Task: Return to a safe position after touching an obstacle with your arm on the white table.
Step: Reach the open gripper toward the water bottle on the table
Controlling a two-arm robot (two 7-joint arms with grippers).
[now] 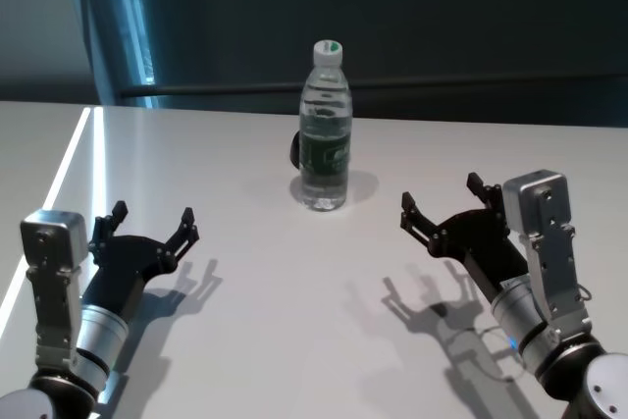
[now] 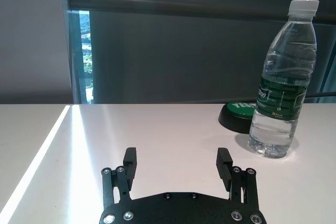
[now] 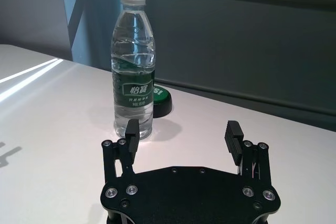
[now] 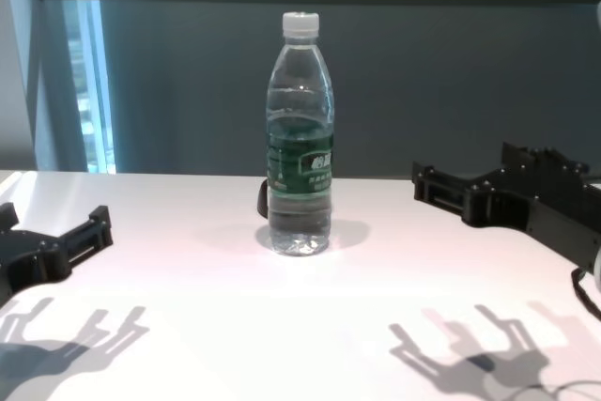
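The obstacle, a clear water bottle (image 1: 325, 130) with a white cap and dark green label, stands upright in the middle of the white table (image 1: 255, 340). It also shows in the left wrist view (image 2: 281, 82), the right wrist view (image 3: 134, 66) and the chest view (image 4: 300, 138). My left gripper (image 1: 154, 223) is open and empty, low over the table's near left, apart from the bottle. My right gripper (image 1: 440, 207) is open and empty at the near right, also apart from the bottle. Both show in their wrist views, the left (image 2: 178, 162) and the right (image 3: 182, 132).
A flat round black object with a green top (image 2: 239, 115) lies on the table just behind the bottle; it shows in the right wrist view (image 3: 160, 100) too. A dark wall and rail (image 1: 392, 91) run behind the table's far edge. A bright window strip (image 1: 123, 17) is far left.
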